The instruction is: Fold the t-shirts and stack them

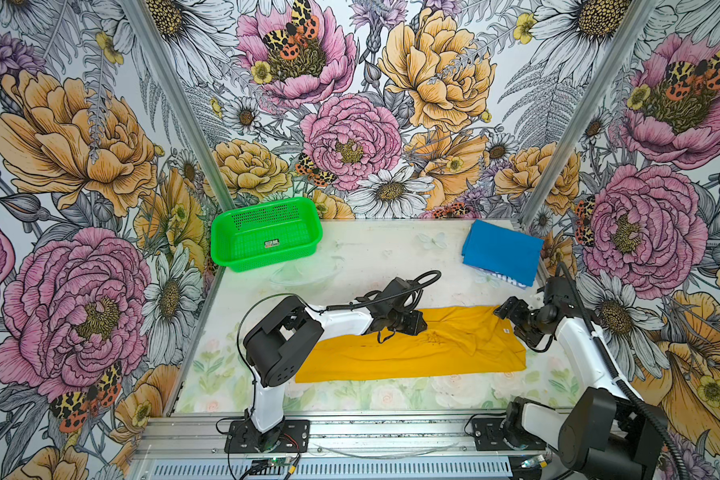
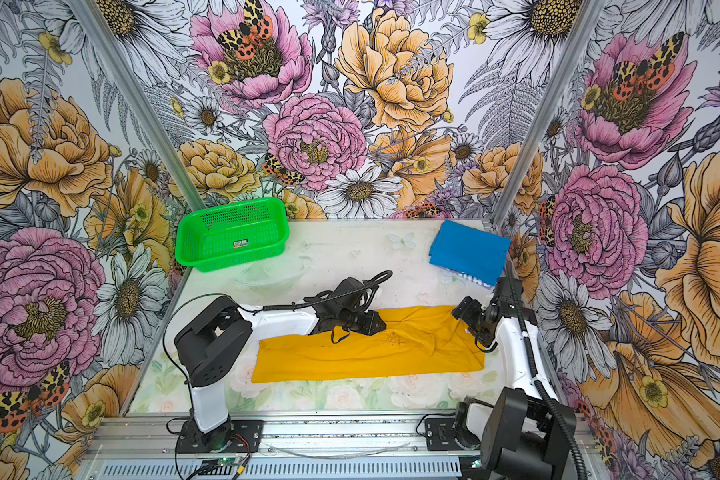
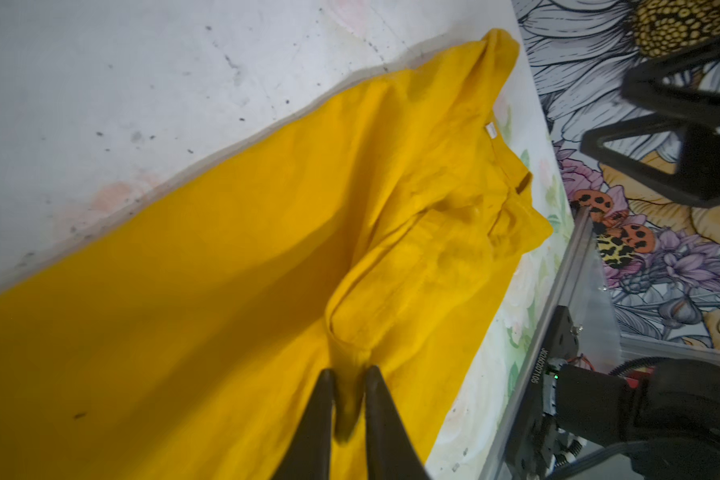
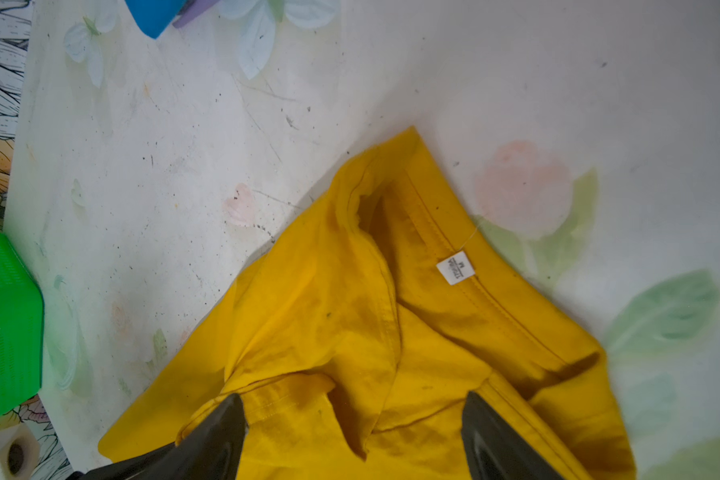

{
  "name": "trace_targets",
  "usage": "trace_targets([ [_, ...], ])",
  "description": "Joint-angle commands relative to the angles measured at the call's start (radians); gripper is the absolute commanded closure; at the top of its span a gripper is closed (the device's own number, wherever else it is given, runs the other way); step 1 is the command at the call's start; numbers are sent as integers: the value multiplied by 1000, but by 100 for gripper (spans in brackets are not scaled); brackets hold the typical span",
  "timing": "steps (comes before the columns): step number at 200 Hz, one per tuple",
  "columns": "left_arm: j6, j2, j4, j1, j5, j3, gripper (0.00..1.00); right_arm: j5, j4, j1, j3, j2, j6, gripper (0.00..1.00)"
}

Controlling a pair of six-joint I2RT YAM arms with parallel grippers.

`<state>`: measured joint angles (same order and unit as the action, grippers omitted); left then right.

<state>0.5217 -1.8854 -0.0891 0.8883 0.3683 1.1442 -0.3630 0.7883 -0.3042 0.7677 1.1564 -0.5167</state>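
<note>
On the near half of the table (image 1: 371, 257) the yellow t-shirt (image 1: 412, 357) lies long from left to right, with its collar at the right end. Beyond its far edge the table is bare up to the green basket (image 1: 267, 203) and the folded blue t-shirt (image 1: 501, 249). The left gripper (image 3: 350, 370) is slightly apart around a cloth ridge; whether it grips, I cannot tell. The right gripper (image 4: 354, 395) is wide apart and holds nothing.

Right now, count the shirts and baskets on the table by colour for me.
Yellow: 1, the yellow t-shirt, spread out at the front
Blue: 1, the blue t-shirt, folded at the back right
Green: 1, the green basket, at the back left
Total: 3
</note>
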Motion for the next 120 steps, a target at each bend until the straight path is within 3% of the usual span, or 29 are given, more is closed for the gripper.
trace_targets([
  [1, -8, 35, 44, 8, 43, -18, 34, 12, -15, 74, -29, 6, -21, 20],
  [19, -8, 51, 43, -2, 35, -34, 21, 21, -25, 131, -66, 5, -39, 22],
  [86, -29, 178, 31, -114, 46, -132, 18, 9, -134, 272, -133, 71, -93, 38],
  [106, -37, 194, 23, -127, 45, -148, 18, 14, -160, 304, -126, 93, -104, 49],
  [120, -38, 200, 23, -130, 43, -155, 18, 12, -165, 319, -122, 107, -104, 67],
])
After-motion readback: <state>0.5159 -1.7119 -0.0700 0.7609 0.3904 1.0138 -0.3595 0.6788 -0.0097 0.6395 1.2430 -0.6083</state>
